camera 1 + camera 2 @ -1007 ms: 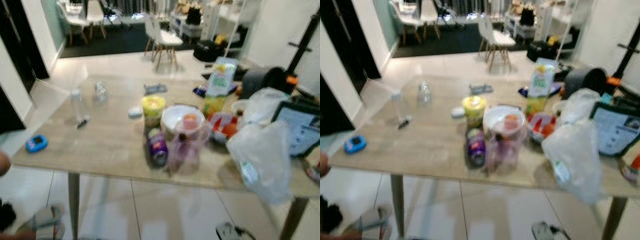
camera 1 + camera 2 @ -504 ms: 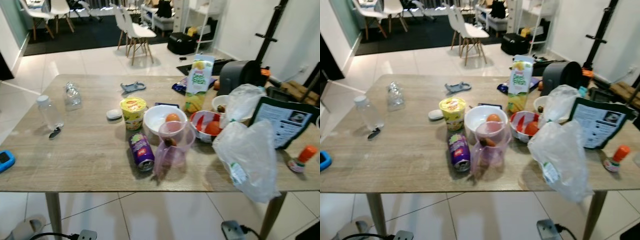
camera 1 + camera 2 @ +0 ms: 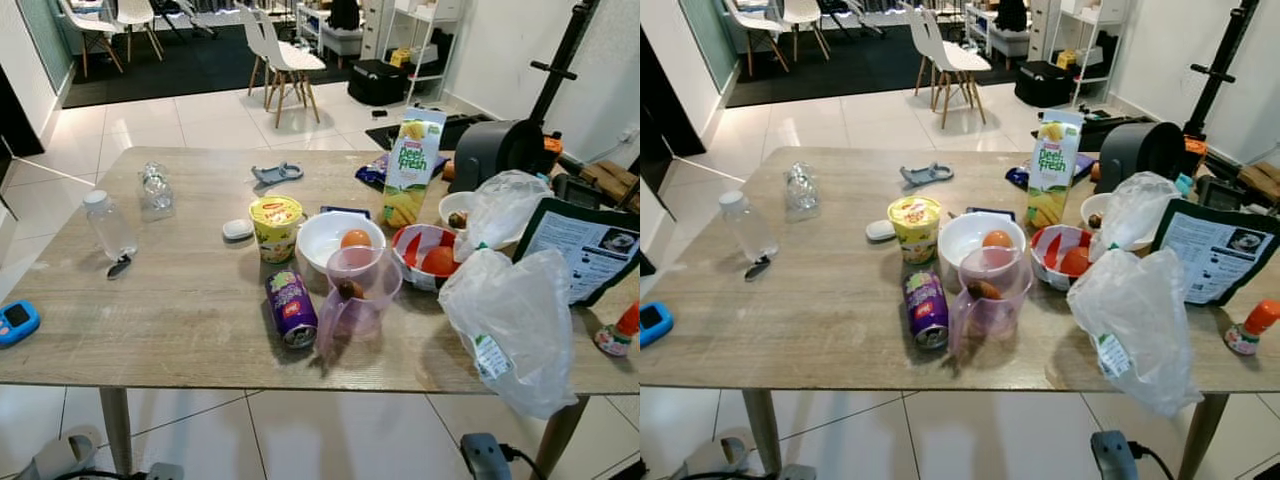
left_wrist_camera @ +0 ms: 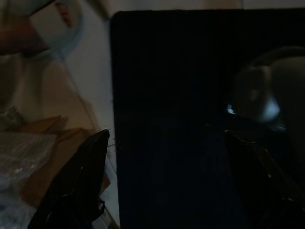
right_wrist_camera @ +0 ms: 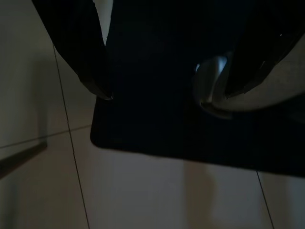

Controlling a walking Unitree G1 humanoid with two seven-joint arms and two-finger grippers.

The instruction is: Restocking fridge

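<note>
You face a wooden table (image 3: 180, 310) on pale floor tiles, with white chairs (image 3: 283, 62) beyond it.

Largest on the table: a clear plastic bag (image 3: 512, 325) at the right front edge, with a second knotted bag (image 3: 502, 205) behind it just beside a dark printed pouch (image 3: 583, 245). A grey round appliance (image 3: 500, 150) sits at the far right.

The green juice carton (image 3: 412, 167) stands upright behind the bowls. A white bowl (image 3: 335, 238) holds an orange fruit. Right of it, a red-and-white bowl (image 3: 428, 257) holds tomatoes.

A pink translucent jug (image 3: 356, 300) stands upright in front of the white bowl. Just beside it a purple can (image 3: 290, 306) lies on its side.

A yellow instant-noodle cup (image 3: 277, 226) stands left of the white bowl. An upright clear bottle (image 3: 109, 224) and a crumpled one (image 3: 155, 190) stand close together to the left.

A small blue device (image 3: 17, 322) sits at the left edge.

The right eye view takes in more of a red-capped sauce bottle (image 3: 1250, 327) at the right edge.

The wrist views show what the head views do not. The left gripper (image 4: 167, 143) hangs with fingers spread, nothing between them, before a dark panel. The right gripper (image 5: 169, 81) hangs over floor tiles, fingers apart and empty.
</note>
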